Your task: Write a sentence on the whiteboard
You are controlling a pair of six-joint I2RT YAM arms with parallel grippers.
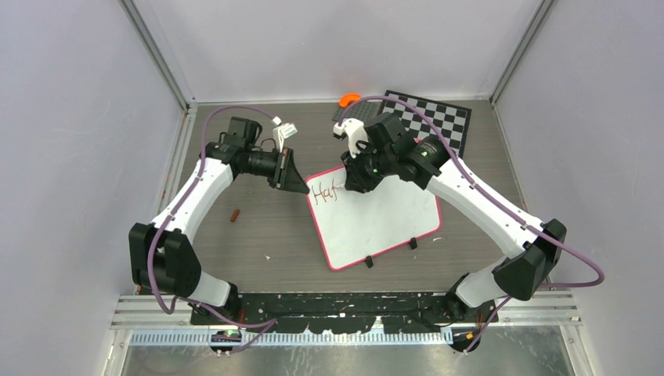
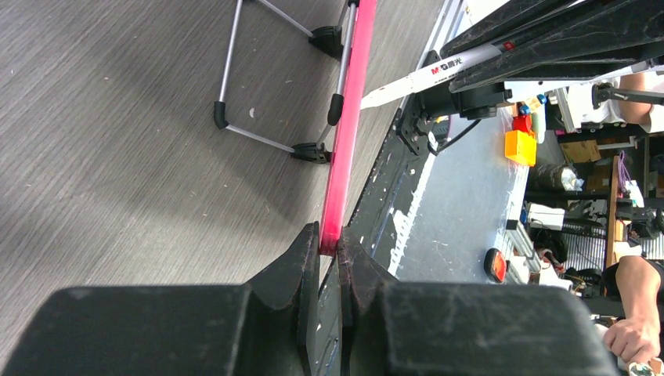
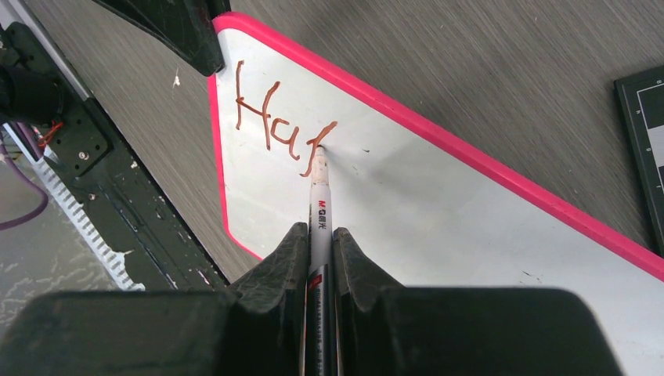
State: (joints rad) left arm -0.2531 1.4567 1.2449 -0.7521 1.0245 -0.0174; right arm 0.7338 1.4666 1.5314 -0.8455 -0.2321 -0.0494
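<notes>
While I watched through the top camera, the whiteboard (image 1: 387, 223) sat turned askew at the middle of the table (image 1: 258, 243), its pink frame (image 2: 345, 133) running round it. It carried the only writing: the sentence (image 3: 274, 125) so far read "Ha" plus one more unfinished stroke, in red-brown, at the board's ten o'clock corner.

The left gripper (image 1: 304, 185) was pinched tight on the frame at that same corner; in the left wrist view both fingers (image 2: 301, 262) pressed the pink edge from either side. The right gripper (image 3: 319, 239) was clamped on a white marker (image 3: 320, 200), whose tip touched the board beside the middle of the last stroke.

From the letters, bare white surface ran toward four o'clock as far as the far frame edge. Two black clip feet (image 1: 368, 261) stuck out along the six o'clock edge, and thin metal legs (image 2: 258, 137) showed beside the board in the left wrist view. A chessboard (image 1: 442, 117) lay at one o'clock, near the right arm, with an orange object (image 1: 348, 99) at twelve o'clock by the back wall. A small brown piece (image 1: 234, 214) lay at nine o'clock, well apart from the board on bare wood grain.
</notes>
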